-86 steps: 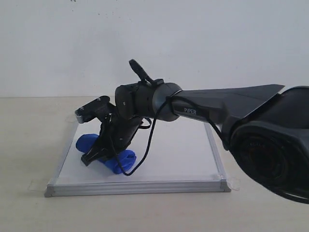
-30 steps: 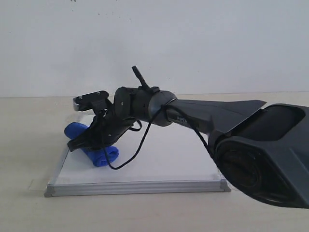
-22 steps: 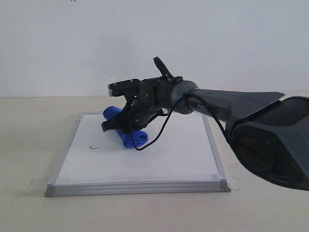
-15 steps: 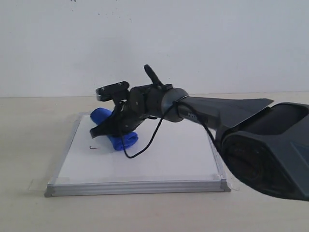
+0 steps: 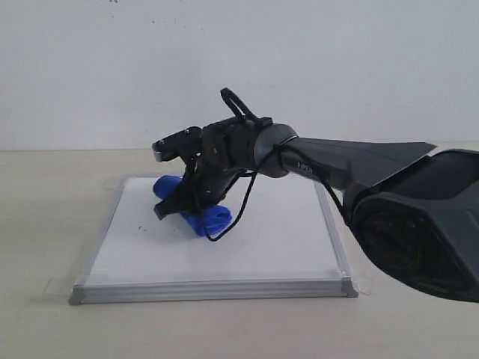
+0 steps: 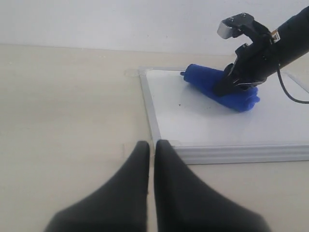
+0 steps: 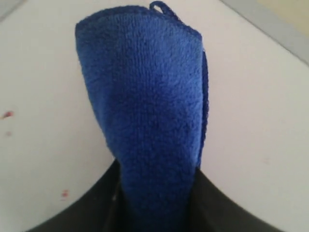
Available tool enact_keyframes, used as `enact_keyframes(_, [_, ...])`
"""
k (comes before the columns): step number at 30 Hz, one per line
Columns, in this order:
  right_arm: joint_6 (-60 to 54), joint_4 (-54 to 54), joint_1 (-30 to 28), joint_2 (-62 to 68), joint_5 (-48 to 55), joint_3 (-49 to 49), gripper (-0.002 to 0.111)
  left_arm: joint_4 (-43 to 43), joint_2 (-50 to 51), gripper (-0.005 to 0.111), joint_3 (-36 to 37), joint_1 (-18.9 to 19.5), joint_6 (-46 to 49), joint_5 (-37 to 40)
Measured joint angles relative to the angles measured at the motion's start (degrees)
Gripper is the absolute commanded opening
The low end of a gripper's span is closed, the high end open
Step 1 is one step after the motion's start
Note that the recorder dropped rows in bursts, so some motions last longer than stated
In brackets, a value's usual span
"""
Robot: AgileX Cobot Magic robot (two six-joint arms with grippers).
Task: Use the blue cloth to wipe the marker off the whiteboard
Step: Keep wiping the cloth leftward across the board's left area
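Observation:
The whiteboard (image 5: pixel 213 289) lies flat on the table, silver frame toward the front. My right gripper (image 5: pixel 182 206) is shut on the blue cloth (image 5: pixel 210 220) and presses the roll onto the board's back left part. In the right wrist view the cloth (image 7: pixel 145 96) sticks out from between the black fingers (image 7: pixel 212 203) of that gripper (image 7: pixel 157 195). Of the marker only small traces show: a dark speck (image 5: pixel 140 226) left of the cloth and red specks (image 7: pixel 7 114) on the white surface. My left gripper (image 6: pixel 150 145) is shut and empty, off the board's near corner (image 6: pixel 161 143).
The right arm (image 5: pixel 352 161) stretches over the board from the right, with a loose black cable (image 5: pixel 238 209) hanging beside the cloth. Beige tabletop (image 6: pixel 67 106) surrounds the board, and a plain white wall (image 5: pixel 239 60) stands behind.
The right gripper swept the cloth from the board's front left to its back, then slightly right. The small hooked mark seen half a second ago is now only a speck.

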Motion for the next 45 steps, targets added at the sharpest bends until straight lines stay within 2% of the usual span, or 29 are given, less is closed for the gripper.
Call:
enact_keyframes(2, [5.9, -6.7, 0.0, 0.0, 1.0, 0.0, 0.0, 0.0, 0.0, 0.004, 0.0, 0.0, 0.0, 0.0])
enact_keyframes(4, [4.8, -8.0, 1.2, 0.0, 1.3, 0.0, 0.0, 0.0, 0.0, 0.004, 0.0, 0.0, 0.0, 0.0])
enact_keyframes(7, [-8.0, 2.2, 3.5, 0.0, 0.2, 0.0, 0.0, 0.0, 0.0, 0.004, 0.0, 0.0, 0.0, 0.0])
enact_keyframes(9, [-12.4, 6.3, 5.2, 0.0, -0.9, 0.0, 0.0, 0.0, 0.0, 0.004, 0.0, 0.0, 0.0, 0.0])
enact_keyframes(12, [-14.6, 6.3, 7.1, 0.1, -2.9, 0.0, 0.0, 0.0, 0.0, 0.004, 0.0, 0.0, 0.0, 0.0])
enact_keyframes(19, [-0.2, -4.4, 5.5, 1.0, -8.8, 0.1, 0.0, 0.0, 0.0, 0.004, 0.0, 0.0, 0.0, 0.0])
enact_keyframes(24, [4.5, -4.2, 4.3, 1.2, -11.8, 0.2, 0.0, 0.0, 0.0, 0.004, 0.0, 0.0, 0.0, 0.0])
enact_keyframes(29, [-8.6, 1.9, 6.8, 1.2, -9.9, 0.2, 0.0, 0.0, 0.0, 0.004, 0.0, 0.0, 0.0, 0.0])
enact_keyframes(32, [-14.0, 1.3, 8.2, 1.2, -8.5, 0.2, 0.0, 0.0, 0.0, 0.004, 0.0, 0.0, 0.1, 0.0])
enact_keyframes(36, [-8.1, -3.7, 7.8, 1.2, -8.4, 0.2, 0.0, 0.0, 0.0, 0.004, 0.0, 0.0, 0.1, 0.0])
enact_keyframes(42, [4.9, -8.3, 4.1, 1.2, -8.5, 0.2, 0.0, 0.0, 0.0, 0.004, 0.0, 0.0, 0.1, 0.0])
enact_keyframes(45, [5.1, -6.7, 3.8, 1.2, -9.4, 0.2, 0.0, 0.0, 0.0, 0.004, 0.0, 0.0, 0.1, 0.0])
